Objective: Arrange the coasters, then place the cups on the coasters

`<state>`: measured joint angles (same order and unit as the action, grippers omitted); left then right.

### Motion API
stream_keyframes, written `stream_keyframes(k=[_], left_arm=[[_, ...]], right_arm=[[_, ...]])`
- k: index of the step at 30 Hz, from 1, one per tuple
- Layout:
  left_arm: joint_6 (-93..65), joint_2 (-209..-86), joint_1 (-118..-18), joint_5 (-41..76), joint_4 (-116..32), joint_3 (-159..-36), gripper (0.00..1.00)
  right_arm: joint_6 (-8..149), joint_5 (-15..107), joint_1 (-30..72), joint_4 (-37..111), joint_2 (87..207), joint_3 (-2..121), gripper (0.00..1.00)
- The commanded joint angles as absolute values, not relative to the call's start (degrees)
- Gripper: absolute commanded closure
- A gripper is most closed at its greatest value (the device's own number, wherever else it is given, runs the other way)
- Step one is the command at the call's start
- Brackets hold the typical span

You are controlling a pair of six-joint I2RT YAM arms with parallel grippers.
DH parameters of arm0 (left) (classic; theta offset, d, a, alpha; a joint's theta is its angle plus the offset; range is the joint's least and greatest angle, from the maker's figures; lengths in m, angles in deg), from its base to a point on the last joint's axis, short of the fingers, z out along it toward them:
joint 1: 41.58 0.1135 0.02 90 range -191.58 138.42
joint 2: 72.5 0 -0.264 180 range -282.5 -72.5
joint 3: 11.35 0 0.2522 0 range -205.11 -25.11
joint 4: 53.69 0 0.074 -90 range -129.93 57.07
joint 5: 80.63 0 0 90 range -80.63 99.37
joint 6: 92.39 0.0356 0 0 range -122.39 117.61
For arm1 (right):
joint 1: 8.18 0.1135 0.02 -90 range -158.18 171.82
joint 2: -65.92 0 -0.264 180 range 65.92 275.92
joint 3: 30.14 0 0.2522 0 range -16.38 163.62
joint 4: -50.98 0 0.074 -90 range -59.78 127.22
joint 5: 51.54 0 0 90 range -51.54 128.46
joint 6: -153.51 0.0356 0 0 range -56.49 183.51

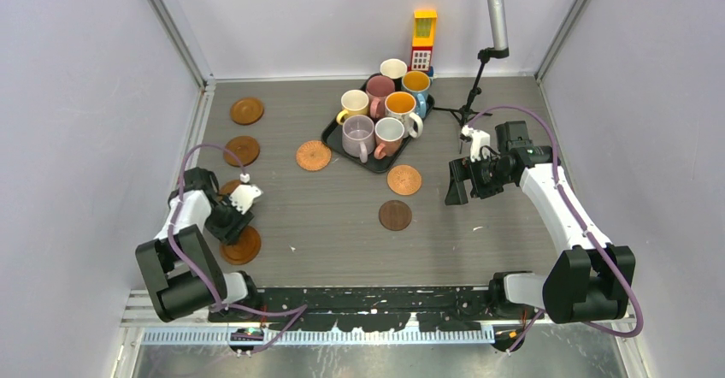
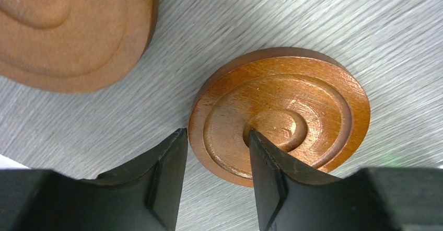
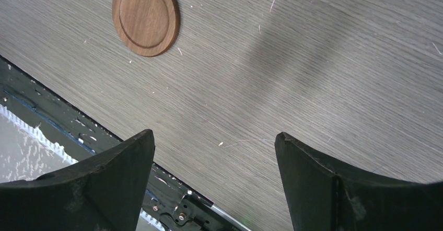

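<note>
**STATUS: COASTER PHASE UNDER WAY, NO MUG PLACED**

1. Left gripper, at 8 o'clock on the table. The jaws stand narrow, astride the rim of a ringed coaster. One finger is outside the rim and the other is over the centre boss. Whether the rim is actually clamped cannot be told. A second coaster lies near it, at 10 o'clock in the wrist view.

2. Right gripper, at 3 o'clock on the table. The jaws stand wide with nothing between them, over bare table. A dark coaster lies well apart, at 11 o'clock in its wrist view.

3. Coasters. Seven lie on the table. Four form a rough column down the left side, from 8 to 10 o'clock. Three lie loose around the centre. The seven follow no single regular layout, so arranging is judged partly done.

4. Tray, at 12 to 1 o'clock. All seven mugs stand in it, packed close, and none is on a coaster. The mug phase is judged not begun, with seven placements left.

5. Tower, just beyond the tray. Its face shows a grid of small squares only.

6. Markings. No brand, label or writing can be read on the mugs, coasters, tray, tower or arms.
</note>
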<state>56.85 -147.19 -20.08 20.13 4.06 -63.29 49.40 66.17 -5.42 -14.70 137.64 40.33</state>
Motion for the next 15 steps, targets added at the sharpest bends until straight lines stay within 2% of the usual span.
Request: stream_keyframes(k=[1,8,15], left_arm=[[64.9,-149.4,-15.5,18.0,5.2,-62.9,0.52],[67.8,-150.2,-12.9,17.6,5.5,-63.4,0.5],[66.4,-147.7,-12.9,21.0,12.0,-68.4,0.35]], right_arm=[[48.8,66.7,-5.6,-13.7,137.1,42.4,0.11],[48.7,66.7,-5.6,-13.7,137.2,42.3,0.11],[49.0,66.9,-5.6,-13.7,137.0,42.6,0.11]])
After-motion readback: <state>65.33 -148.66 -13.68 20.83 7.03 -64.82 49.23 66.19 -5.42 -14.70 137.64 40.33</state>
